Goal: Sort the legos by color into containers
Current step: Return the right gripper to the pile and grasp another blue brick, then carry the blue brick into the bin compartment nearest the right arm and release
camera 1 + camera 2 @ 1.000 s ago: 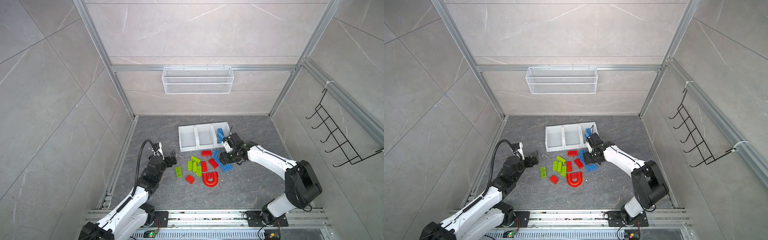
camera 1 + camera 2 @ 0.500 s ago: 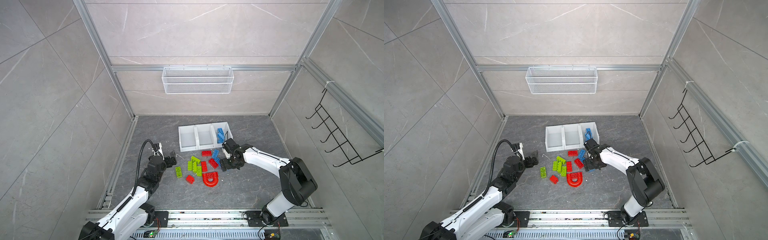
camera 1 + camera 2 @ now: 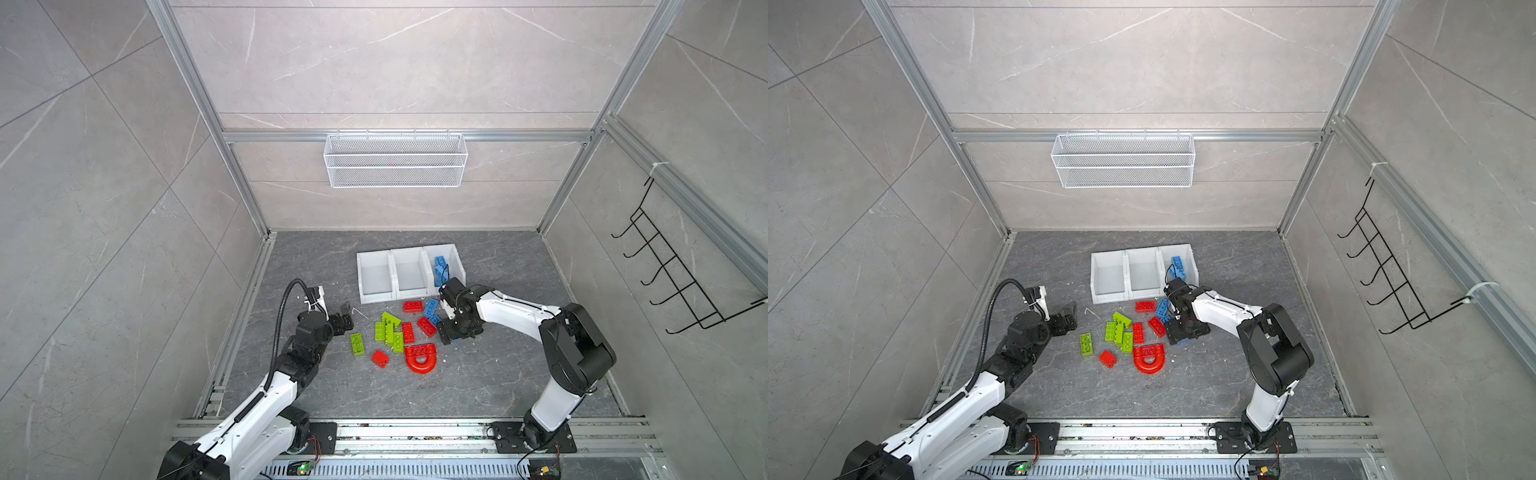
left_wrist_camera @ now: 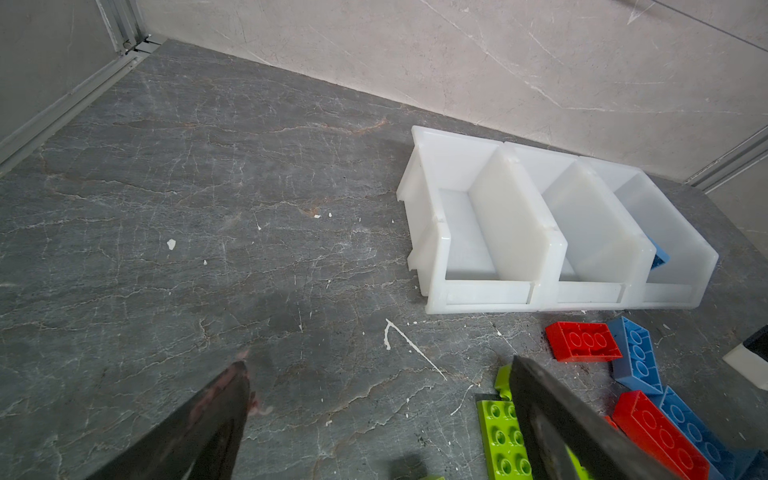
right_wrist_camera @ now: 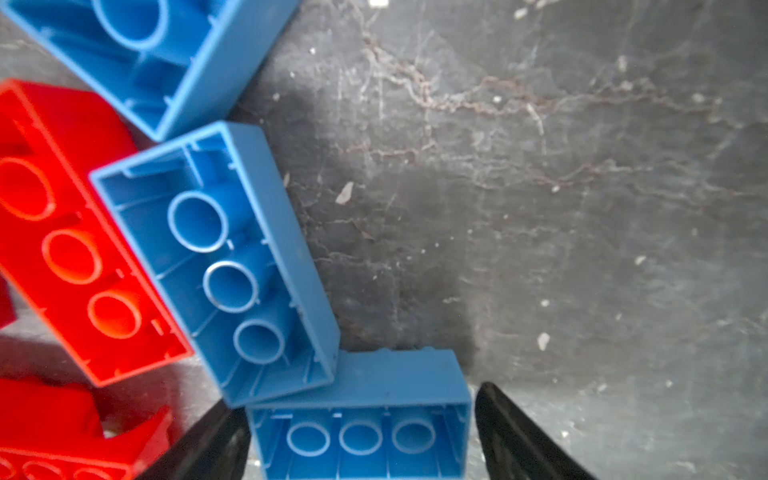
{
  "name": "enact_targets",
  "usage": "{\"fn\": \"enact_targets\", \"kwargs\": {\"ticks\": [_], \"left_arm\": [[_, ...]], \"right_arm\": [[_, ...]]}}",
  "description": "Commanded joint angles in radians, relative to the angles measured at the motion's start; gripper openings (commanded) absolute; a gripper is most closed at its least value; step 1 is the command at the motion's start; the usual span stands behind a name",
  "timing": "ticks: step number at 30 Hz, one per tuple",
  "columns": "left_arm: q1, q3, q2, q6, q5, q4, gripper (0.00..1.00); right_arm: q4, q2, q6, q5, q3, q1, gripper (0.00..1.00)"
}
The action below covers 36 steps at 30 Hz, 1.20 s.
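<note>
Two grippers low over the grey stone floor (image 5: 540, 208). Right gripper (image 3: 455, 334) tipped down at the edge of the loose legos (image 3: 408, 332), fingers (image 5: 519, 436) spread, straddling a blue brick (image 5: 361, 440) end to end. Brick on its side on the floor, hollow underside toward the wrist camera. Sliver of floor showing between one finger and the brick's end: released, not clamped. Second blue brick (image 5: 224, 266) just past the fingertips, underside up, one corner touching the straddled brick. Red brick (image 5: 75, 257) pressed along its far flank; third blue brick (image 5: 166, 50) farther out again. Red arch (image 3: 420, 359) just beside the right gripper, on the side toward the left arm. Containers (image 3: 390, 270) close behind the right wrist; blue bricks (image 3: 440, 266) already in the bin nearest that wrist. Left gripper (image 3: 345, 316) apart from the pile, jaws wide over bare floor, released. Lime green bricks (image 4: 498, 436) just past one of its fingertips. Green cluster between the two grippers, nearer the left. Containers well ahead of the left fingertips, low fronts facing them.
</note>
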Motion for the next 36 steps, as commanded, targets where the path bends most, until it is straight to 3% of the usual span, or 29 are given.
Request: {"fn": "enact_targets", "kwargs": {"ticks": [1,8,18,32,36], "left_arm": [[0.001,0.045,-0.001,0.000,-0.005,0.024,0.99],[0.002,0.038,-0.002,-0.001,-0.010,0.029,0.99],[0.002,0.029,0.012,-0.006,0.009,0.053,0.99],[0.002,0.024,0.012,0.000,0.021,0.061,0.99],[0.001,0.027,0.019,0.000,0.021,0.062,0.99]], "right_arm": [[-0.008,0.000,-0.009,0.007,0.006,0.005,0.82],[0.023,-0.043,0.008,0.004,-0.042,0.005,0.77],[0.032,-0.128,0.017,0.002,-0.097,0.005,0.60],[0.005,-0.306,0.027,-0.006,-0.115,0.000,0.57],[0.052,-0.325,0.019,-0.072,-0.097,-0.054,0.54]]}}
